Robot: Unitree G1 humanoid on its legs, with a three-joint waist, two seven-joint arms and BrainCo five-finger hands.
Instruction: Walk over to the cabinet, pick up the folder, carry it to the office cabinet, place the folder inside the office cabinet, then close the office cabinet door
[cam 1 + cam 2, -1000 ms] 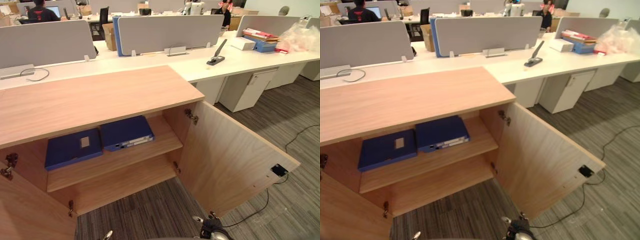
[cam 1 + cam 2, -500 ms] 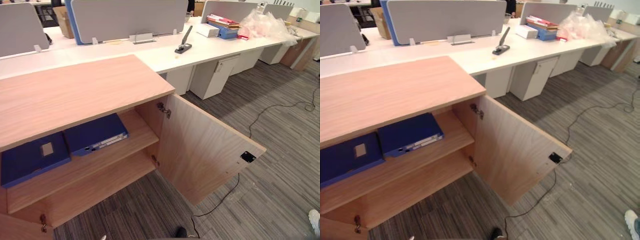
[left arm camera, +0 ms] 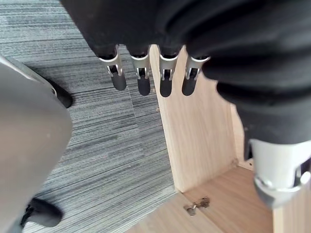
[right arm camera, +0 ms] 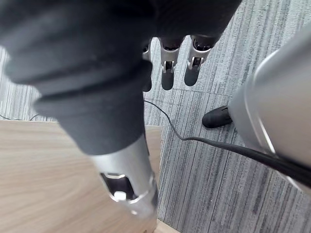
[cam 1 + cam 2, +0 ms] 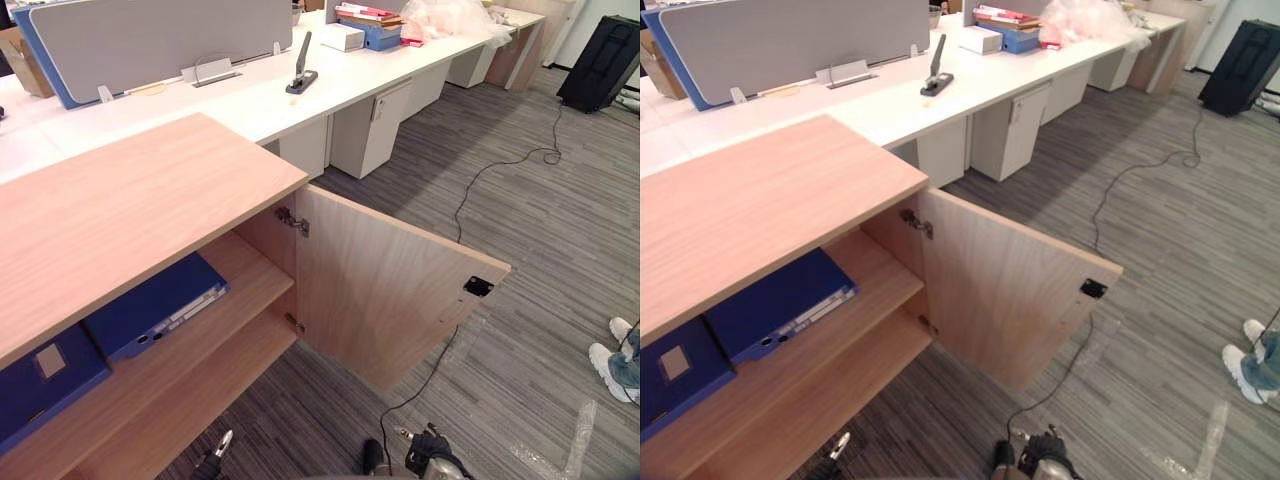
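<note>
Since a second ago the whole view has been swung towards the robot's right, so a turn of the camera is read here and not a move of the things: the cabinet (image 5: 150, 190) is now seen at the left, its open right door (image 5: 390, 290) is brought to the middle, and more of the floor (image 5: 540, 230) is taken in, with a person's shoes (image 5: 612, 350) at the right edge. Nothing inside the cabinet has been shifted. A blue folder (image 5: 150, 310) is laid flat on the upper shelf (image 5: 245, 275), near the door's hinge side, and a second folder (image 5: 40, 375) of the same blue is laid just beside it, further to the left; which of the two was carried cannot be told. Neither hand is engaged: the left hand (image 3: 144, 77) is hung above the floor with its fingers straight and released, and the right hand (image 4: 167, 73) is likewise held slack and empty, above the floor by the door's edge. With a folder already on the shelf, the placing is judged done, and the turn is taken as a lining-up on the door. Only the closing is left; for that the right hand would have to be brought behind the door's outer face so that it can be pushed shut
</note>
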